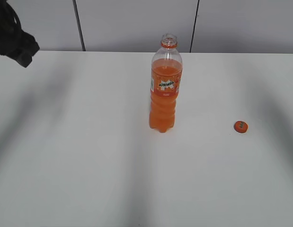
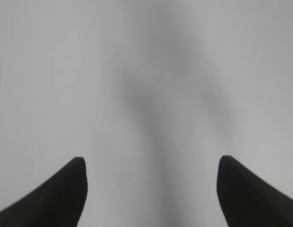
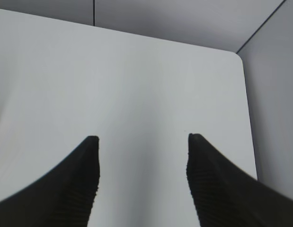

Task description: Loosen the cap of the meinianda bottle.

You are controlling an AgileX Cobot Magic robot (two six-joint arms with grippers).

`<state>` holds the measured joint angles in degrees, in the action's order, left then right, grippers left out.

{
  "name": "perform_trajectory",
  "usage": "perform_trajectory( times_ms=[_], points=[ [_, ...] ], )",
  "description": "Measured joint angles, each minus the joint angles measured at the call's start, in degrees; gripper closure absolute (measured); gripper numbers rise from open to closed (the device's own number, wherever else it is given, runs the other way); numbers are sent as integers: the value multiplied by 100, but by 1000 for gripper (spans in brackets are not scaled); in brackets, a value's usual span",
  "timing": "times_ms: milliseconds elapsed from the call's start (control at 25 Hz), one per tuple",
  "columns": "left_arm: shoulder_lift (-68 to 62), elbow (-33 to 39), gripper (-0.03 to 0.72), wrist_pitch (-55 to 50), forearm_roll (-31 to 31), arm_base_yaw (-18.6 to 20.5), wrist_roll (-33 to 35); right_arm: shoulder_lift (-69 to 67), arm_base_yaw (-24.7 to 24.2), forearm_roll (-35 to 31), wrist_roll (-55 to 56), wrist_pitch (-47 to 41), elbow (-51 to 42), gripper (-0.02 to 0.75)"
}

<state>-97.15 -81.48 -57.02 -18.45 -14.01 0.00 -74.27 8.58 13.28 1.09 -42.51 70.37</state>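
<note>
Cap (image 1: 240, 126) was off the bottle, lying flat on the white table (image 1: 80, 156), well to the right of the bottle and slightly nearer the camera. Meinianda bottle (image 1: 165, 90) stood upright near table centre, neck open, orange ring below the threads, soda up to about the shoulder, label facing the camera. Nothing was touching either one.

Left gripper (image 2: 151, 189): jaws spread wide, nothing between them, only bare table in its wrist view. In the exterior view just a dark piece of the left arm (image 1: 13, 40) showed at top-left, well clear of the bottle.

Right gripper (image 3: 142, 179): jaws also apart and empty, over bare table near its rounded far corner (image 3: 234, 56). Grey wall panels (image 1: 137, 23) behind the table.
</note>
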Motion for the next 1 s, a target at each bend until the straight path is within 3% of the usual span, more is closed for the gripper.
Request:
perform_trajectory(
  times_ms=[240, 400, 560, 800, 1000],
  points=[
    [127, -1176, 183, -1163, 781, 2, 193, -17, 0, 0, 24, -1512, 831, 295],
    [493, -1388, 185, -1245, 1137, 2, 193, -31, 0, 0, -217, -2254, 1237, 295],
    [1113, -1399, 187, -1284, 1159, 2, 193, -24, 0, -307, -791, -2651, 1471, 295],
    [2048, -1311, 187, -1289, 1159, 2, 94, 327, 0, -1472, -1230, -2704, 1484, 295],
    [2818, -261, 187, -1294, 1159, 2, 55, 974, 0, -1653, -1276, -2711, 1325, 295]
  ],
)
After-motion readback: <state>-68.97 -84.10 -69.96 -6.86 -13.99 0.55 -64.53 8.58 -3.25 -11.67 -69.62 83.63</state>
